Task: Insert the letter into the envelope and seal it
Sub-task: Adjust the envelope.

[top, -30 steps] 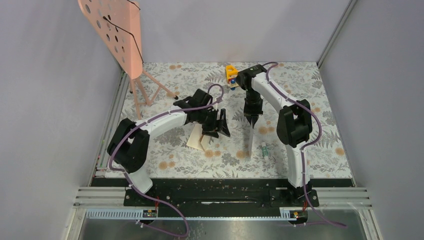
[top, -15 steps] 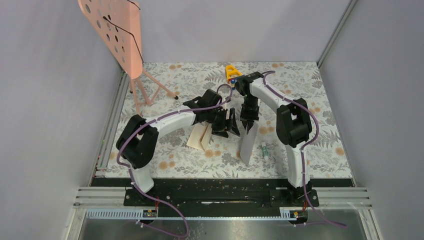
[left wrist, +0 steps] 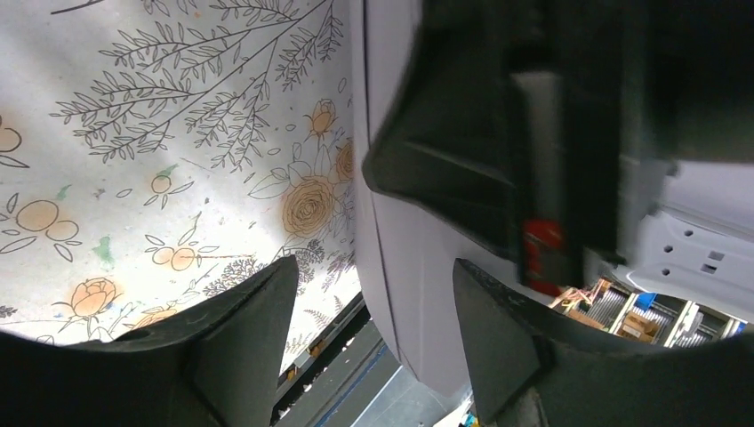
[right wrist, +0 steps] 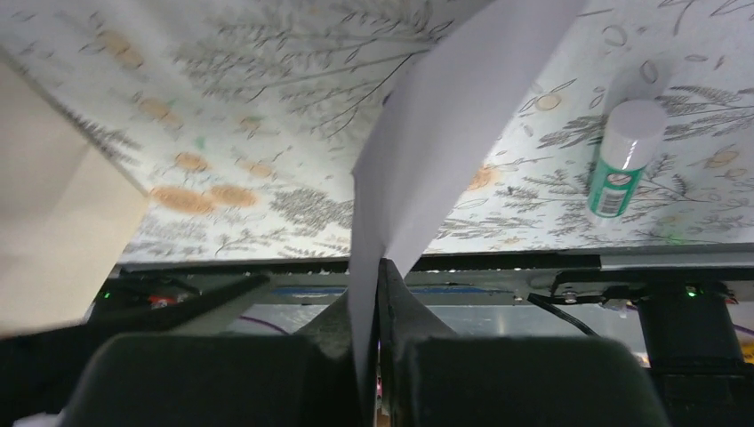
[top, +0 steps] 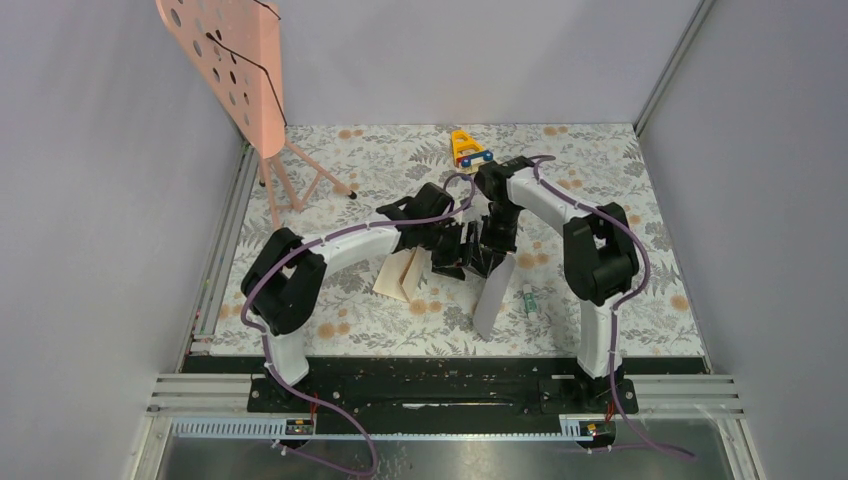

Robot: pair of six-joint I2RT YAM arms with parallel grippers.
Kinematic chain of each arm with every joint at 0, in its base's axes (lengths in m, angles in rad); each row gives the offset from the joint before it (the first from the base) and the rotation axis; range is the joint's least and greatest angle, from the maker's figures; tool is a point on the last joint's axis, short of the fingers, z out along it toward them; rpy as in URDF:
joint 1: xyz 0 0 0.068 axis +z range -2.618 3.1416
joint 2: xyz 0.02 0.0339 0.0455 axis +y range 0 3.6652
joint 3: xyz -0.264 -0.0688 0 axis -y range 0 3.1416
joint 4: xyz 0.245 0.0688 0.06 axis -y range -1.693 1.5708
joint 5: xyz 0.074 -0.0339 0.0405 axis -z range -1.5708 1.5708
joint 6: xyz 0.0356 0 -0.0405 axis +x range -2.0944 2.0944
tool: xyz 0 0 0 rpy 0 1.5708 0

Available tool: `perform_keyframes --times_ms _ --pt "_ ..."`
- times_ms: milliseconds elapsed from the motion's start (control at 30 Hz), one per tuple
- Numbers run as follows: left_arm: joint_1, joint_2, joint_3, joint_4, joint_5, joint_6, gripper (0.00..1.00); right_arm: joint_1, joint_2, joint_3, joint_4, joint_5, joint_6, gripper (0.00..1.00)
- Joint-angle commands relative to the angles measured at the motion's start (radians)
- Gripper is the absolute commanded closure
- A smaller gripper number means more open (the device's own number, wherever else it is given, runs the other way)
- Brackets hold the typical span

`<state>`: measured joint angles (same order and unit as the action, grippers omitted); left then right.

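Note:
The grey-lilac letter hangs on edge above the table, pinched at its top by my right gripper, which is shut on it. In the right wrist view the letter runs up from between the shut fingertips of the right gripper. My left gripper is right beside it, open. In the left wrist view the letter stands in the gap of the left gripper, nearer the right finger. The tan envelope lies on the table to the left and shows at the left edge of the right wrist view.
A glue stick lies just right of the letter and also appears in the right wrist view. A yellow toy sits at the back of the floral mat. A pink perforated stand rises at the back left.
My left gripper has moved right until it flanks the hanging letter. My right gripper has come nearer and slightly left with the letter still in it.

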<state>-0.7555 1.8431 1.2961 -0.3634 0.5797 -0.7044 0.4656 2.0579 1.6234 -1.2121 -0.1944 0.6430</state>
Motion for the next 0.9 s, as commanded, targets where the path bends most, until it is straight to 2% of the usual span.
perform_keyframes --times_ms 0,167,633,867 --pt "0.001 -0.059 -0.015 0.027 -0.008 0.019 0.37 0.01 -0.124 -0.034 0.09 -0.098 -0.01 1.0" --pt "0.003 -0.112 -0.085 0.033 -0.042 0.021 0.43 0.01 -0.155 -0.065 0.129 -0.127 -0.032 1.0" --pt "0.004 -0.066 -0.058 0.031 -0.036 0.02 0.43 0.013 -0.129 -0.082 0.169 -0.174 0.024 1.0" --pt "0.005 -0.084 -0.023 -0.063 -0.115 0.052 0.43 0.022 -0.07 0.011 0.064 -0.123 0.021 1.0"
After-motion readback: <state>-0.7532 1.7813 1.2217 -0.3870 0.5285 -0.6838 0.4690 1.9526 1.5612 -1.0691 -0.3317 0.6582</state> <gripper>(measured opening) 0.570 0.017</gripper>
